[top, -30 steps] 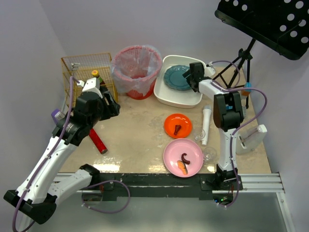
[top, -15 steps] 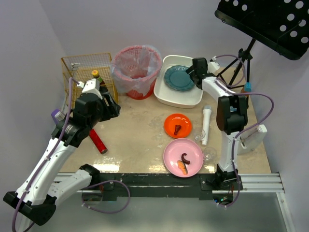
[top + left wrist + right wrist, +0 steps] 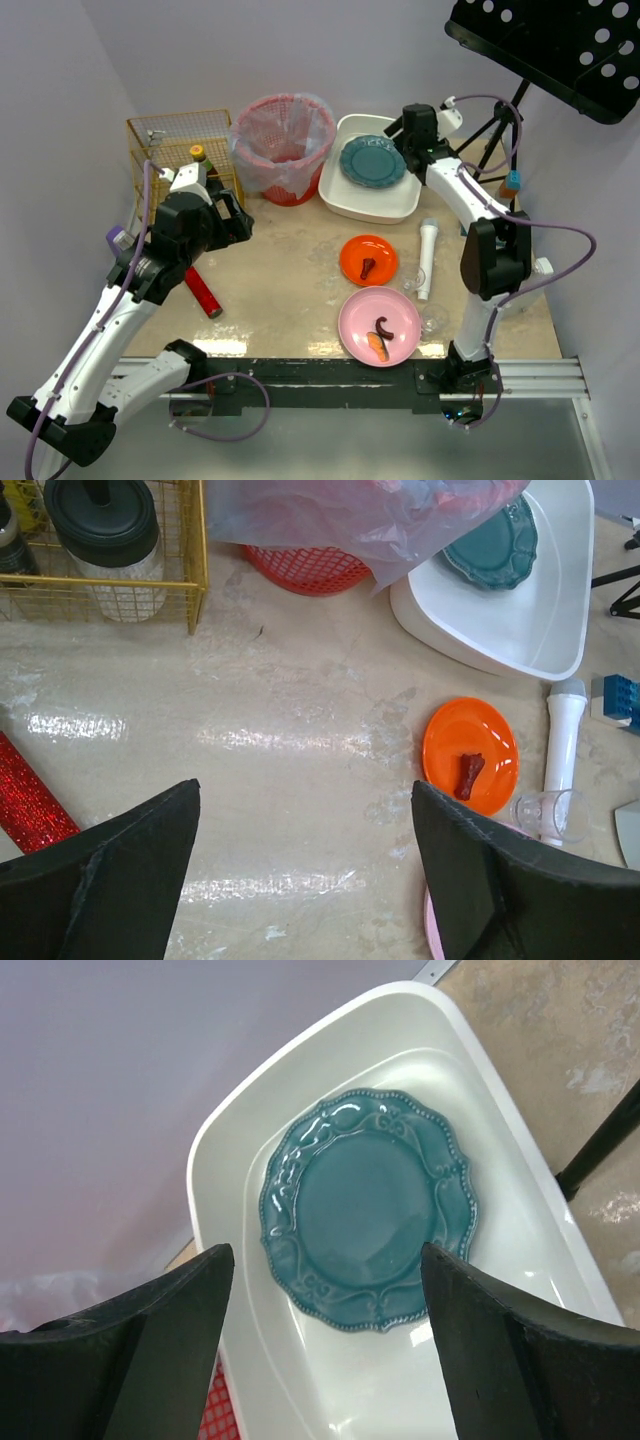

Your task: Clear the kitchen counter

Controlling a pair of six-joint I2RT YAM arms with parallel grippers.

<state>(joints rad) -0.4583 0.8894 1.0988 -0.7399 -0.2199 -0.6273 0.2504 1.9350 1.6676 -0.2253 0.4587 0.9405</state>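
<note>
Table (image 3: 280, 270) lies ahead of both arm bases and carries the orange plate (image 3: 368, 258), pink plate (image 3: 378, 325) and red tube (image 3: 203, 293). The teal plate (image 3: 365, 1205) lies flat in the white tub (image 3: 520, 1210), probably the dish collection point. The right gripper (image 3: 328, 1260) hovers above it, jaws apart and empty. The left gripper (image 3: 303, 810) is likewise spread over bare table.

Looks like a robot lab staged as a kitchen: bare walls (image 3: 180, 50), tripod (image 3: 500, 135), perforated black panel (image 3: 560, 40), rail-mounted bench (image 3: 290, 270).

That scalloped ceramic plate (image 3: 368, 1210) is teal with raised swirls and a beaded edge, rectangular plastic tub (image 3: 520, 1210) plain white, kitchen counter (image 3: 300, 780) beige, faintly marbled, small round plate (image 3: 460, 730) bright orange.
</note>
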